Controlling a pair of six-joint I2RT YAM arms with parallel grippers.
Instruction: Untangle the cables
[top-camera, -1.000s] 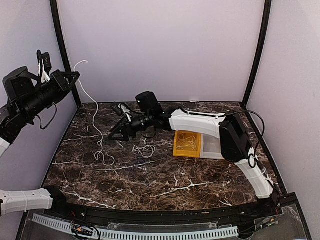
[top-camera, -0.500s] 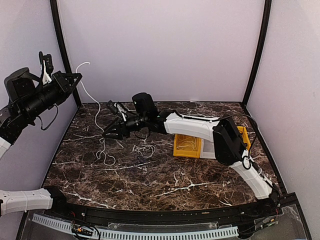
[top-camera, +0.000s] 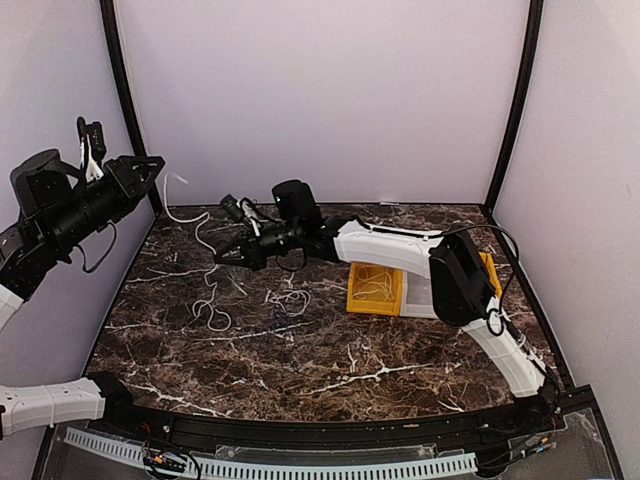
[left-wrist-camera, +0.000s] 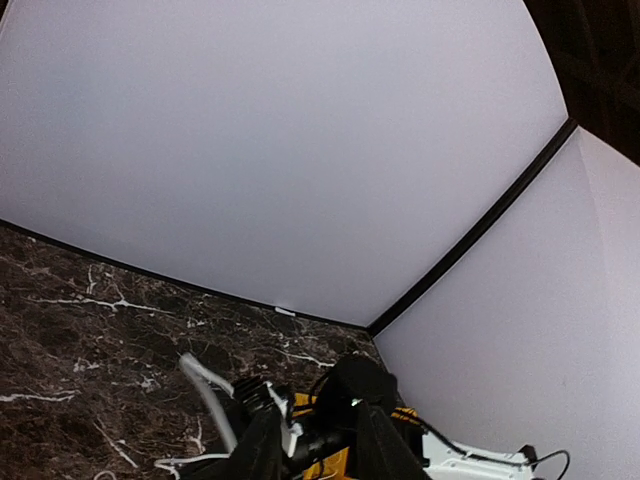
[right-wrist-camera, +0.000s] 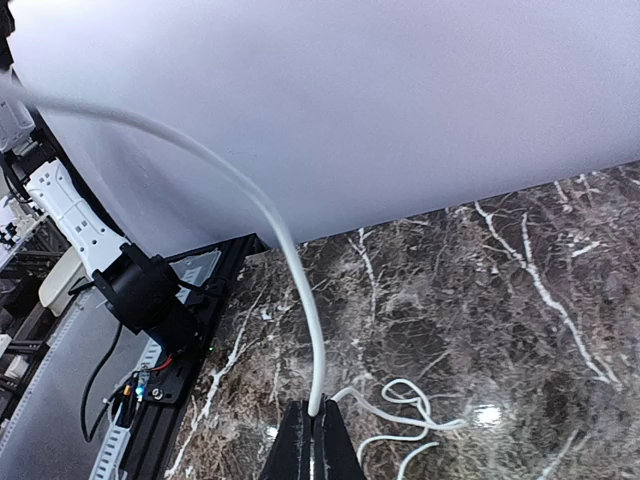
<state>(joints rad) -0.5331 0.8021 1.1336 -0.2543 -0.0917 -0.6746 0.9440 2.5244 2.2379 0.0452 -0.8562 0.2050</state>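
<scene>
A long white cable (top-camera: 197, 228) hangs in a slack curve above the dark marble table; its lower loops (top-camera: 210, 315) rest on the surface. My right gripper (top-camera: 222, 254) reaches across to the left and is shut on this cable partway along. The right wrist view shows the cable (right-wrist-camera: 290, 250) rising out of the closed right gripper (right-wrist-camera: 318, 425). My left gripper (top-camera: 152, 168) is raised high by the left wall with its jaws apart. In the left wrist view the cable's free end (left-wrist-camera: 205, 385) lies outside the left gripper (left-wrist-camera: 320, 455), not between the fingers. A second small white tangle (top-camera: 288, 298) lies mid-table.
A yellow bin (top-camera: 352, 300) holding thin white cords stands right of centre, with a clear container (top-camera: 425, 295) beside it. Black frame posts (top-camera: 125, 100) stand at the back corners. The right wrist view shows the table's left edge and the black rail (right-wrist-camera: 150, 300).
My right gripper has closed on the white cable. The left gripper has opened and let go of the cable's end, which has dropped lower and slackened.
</scene>
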